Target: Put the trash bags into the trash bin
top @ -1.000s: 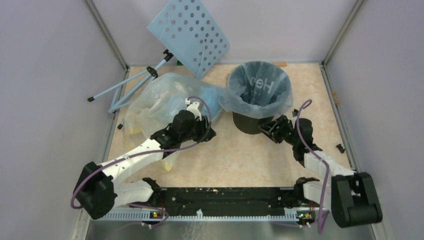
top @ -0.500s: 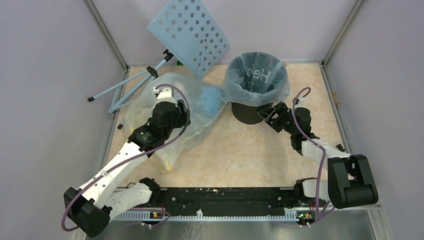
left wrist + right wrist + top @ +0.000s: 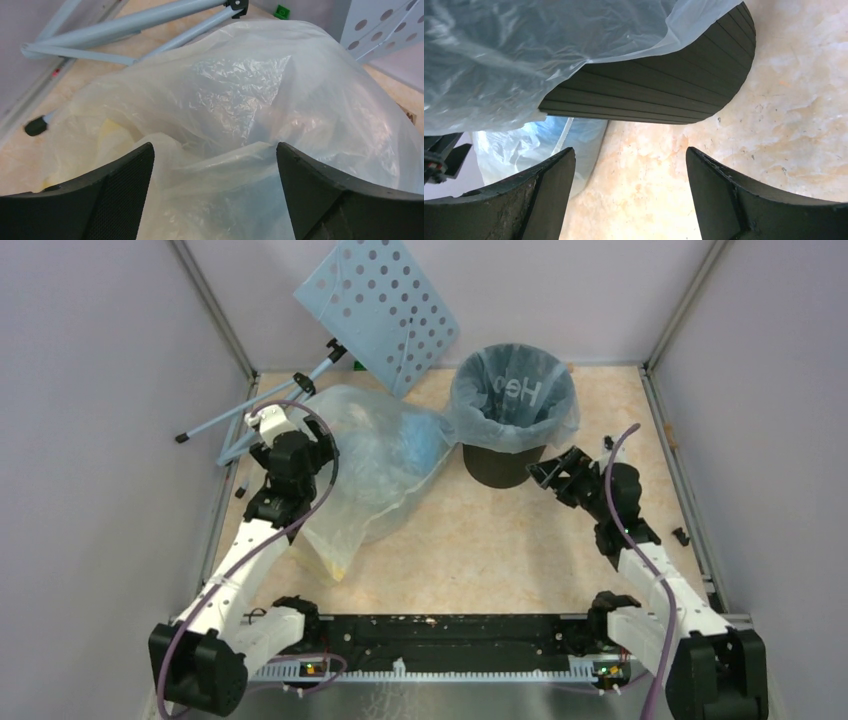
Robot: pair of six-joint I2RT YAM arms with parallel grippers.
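Left gripper (image 3: 214, 152): jaws wide apart, holding nothing. The sack fills the view just past its tips. I cannot tell if they touch it.
Right gripper (image 3: 630, 152): jaws wide apart, holding nothing. It is raised well over the table, beside the bin, and not touching it.
Sack (image 3: 370, 475): big, clear and a bit yellow. It lies crumpled on the table (image 3: 470, 550), left of the bin. The left arm hides part of its left side.
Blue lump (image 3: 412, 445): shows through the sack on the side by the bin. I cannot tell what it is.
Bin (image 3: 500, 468): black and round, standing up at the back. Only its lower wall shows.
Bag (image 3: 515, 415): thin, light blue and crinkly. It sits in the bin, folded out over the rim and hanging down the sides. The white letters inside are hard to read.
Panel (image 3: 378, 310): pale blue with holes, tilted, behind the sack. Its top is cut off.
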